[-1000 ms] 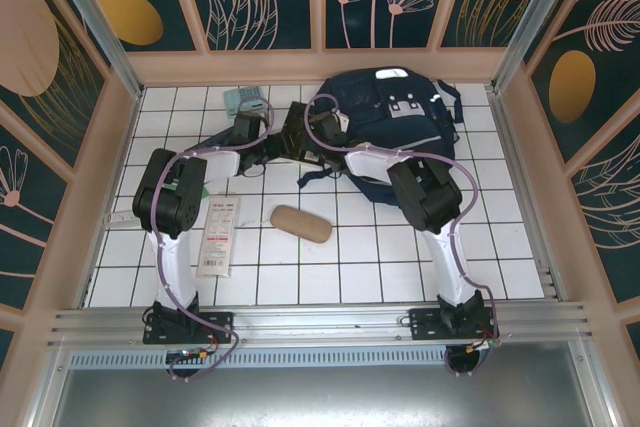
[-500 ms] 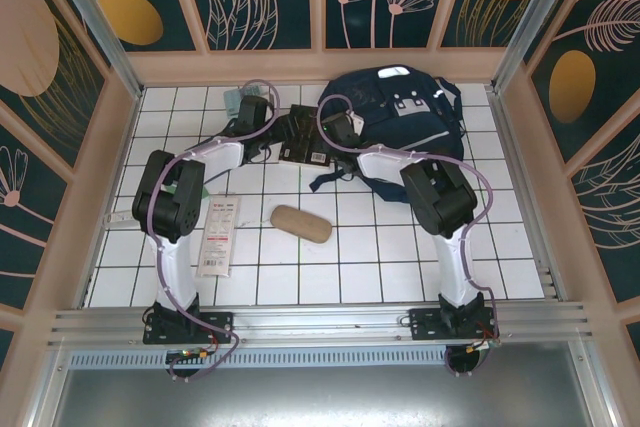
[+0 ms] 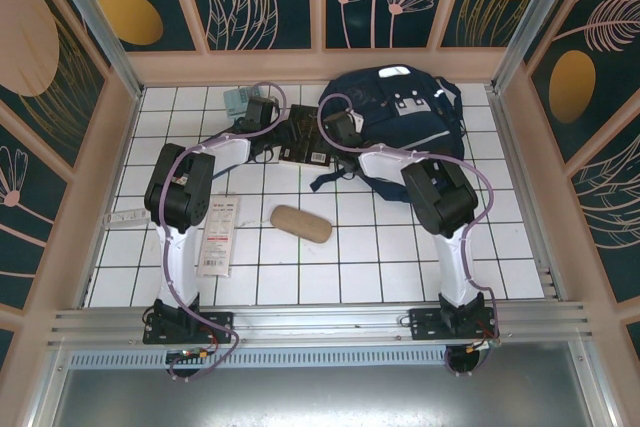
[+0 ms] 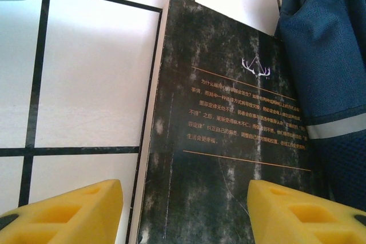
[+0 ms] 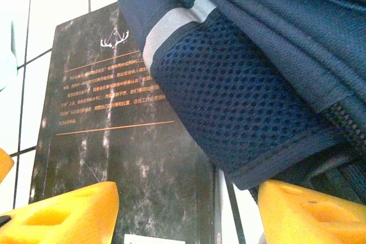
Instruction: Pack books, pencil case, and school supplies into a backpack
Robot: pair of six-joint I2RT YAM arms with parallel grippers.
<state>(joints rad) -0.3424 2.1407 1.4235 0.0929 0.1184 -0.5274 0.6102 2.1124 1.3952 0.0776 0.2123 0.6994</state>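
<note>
**While both hands hang open, the black book lies by the backpack**

Because its fingers are apart, the left hand [image 4: 183,212] holds nothing; it hangs over the black book [image 4: 223,141] near the far edge of the counter [image 3: 380,247]. The right hand [image 5: 186,215] is spread apart too, above the same book, and grips nothing. The navy backpack [image 3: 400,117] sits at the far edge, its mesh side lying over one edge of the book. The teal calculator [image 3: 238,99] rests by the far edge, left of the book. The tan pencil case [image 3: 301,224] lies mid-counter, and the white packet [image 3: 217,237] lies nearer the left edge.
</note>
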